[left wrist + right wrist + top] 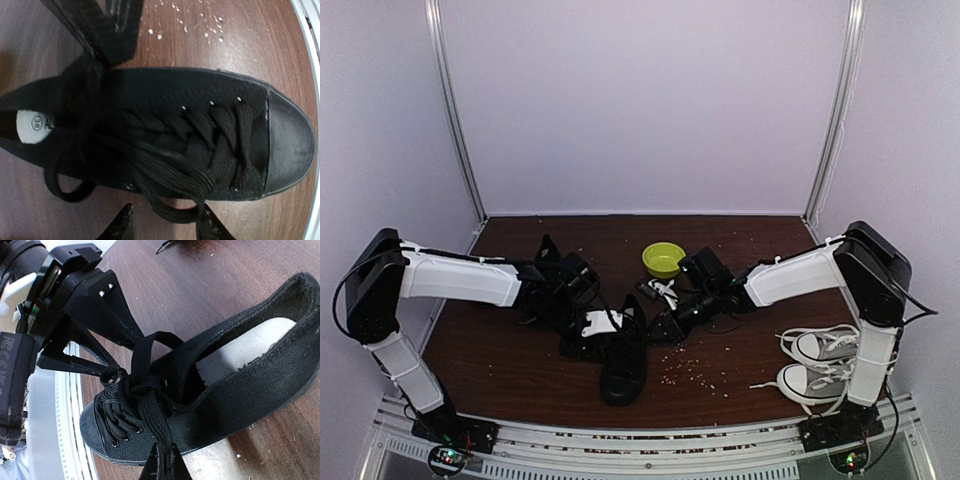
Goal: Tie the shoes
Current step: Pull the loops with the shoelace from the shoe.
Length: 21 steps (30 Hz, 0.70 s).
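Note:
One black shoe (623, 365) lies mid-table, toe toward the near edge. It fills the left wrist view (165, 135) and shows in the right wrist view (210, 390). My left gripper (588, 318) is open over the shoe's side (167, 227); a black lace loop (175, 212) lies between its fingertips, touching neither clearly. My right gripper (665, 325) is shut on a black lace (155, 420) that runs taut from a crossing at the shoe's throat to its fingertips (167, 462). A dark shape (548, 252) behind the left arm may be the second shoe.
A green bowl (663, 259) stands behind the grippers. A pair of grey-and-white sneakers (820, 362) with white laces lies at the right near edge. Crumbs (692, 372) are scattered right of the black shoe. The table's metal rail (640, 435) runs along the near edge.

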Available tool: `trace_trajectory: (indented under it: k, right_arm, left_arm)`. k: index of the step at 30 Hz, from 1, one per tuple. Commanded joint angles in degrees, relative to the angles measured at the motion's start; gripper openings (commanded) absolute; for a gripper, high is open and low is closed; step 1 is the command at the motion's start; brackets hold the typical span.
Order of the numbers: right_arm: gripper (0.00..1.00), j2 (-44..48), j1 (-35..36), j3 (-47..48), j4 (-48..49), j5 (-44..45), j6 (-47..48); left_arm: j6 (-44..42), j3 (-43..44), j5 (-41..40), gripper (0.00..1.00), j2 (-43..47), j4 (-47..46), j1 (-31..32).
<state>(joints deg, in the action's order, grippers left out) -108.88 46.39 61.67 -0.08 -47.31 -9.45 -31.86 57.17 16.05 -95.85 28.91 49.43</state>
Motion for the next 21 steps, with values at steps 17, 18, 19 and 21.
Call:
trace_trajectory:
  k: [17, 18, 19, 21]
  right_arm:
    - [0.0, 0.38, 0.37, 0.63, 1.66, 0.04, -0.31]
    - [0.0, 0.35, 0.37, 0.64, 1.71, -0.05, -0.31]
    - [0.0, 0.33, 0.4, 0.63, 1.7, -0.06, -0.3]
    - [0.0, 0.33, 0.4, 0.6, 1.6, 0.02, -0.3]
  left_arm:
    - [-4.82, -0.73, 12.79, 0.6, 5.9, 1.1, -4.19]
    - [-2.96, -1.18, 13.0, 0.58, 6.27, -1.18, -4.85]
    - [-0.24, -1.29, 12.44, 0.54, 6.06, -3.51, -5.35]
    - [1.78, 0.28, 12.99, 0.46, 4.07, -3.66, -5.56]
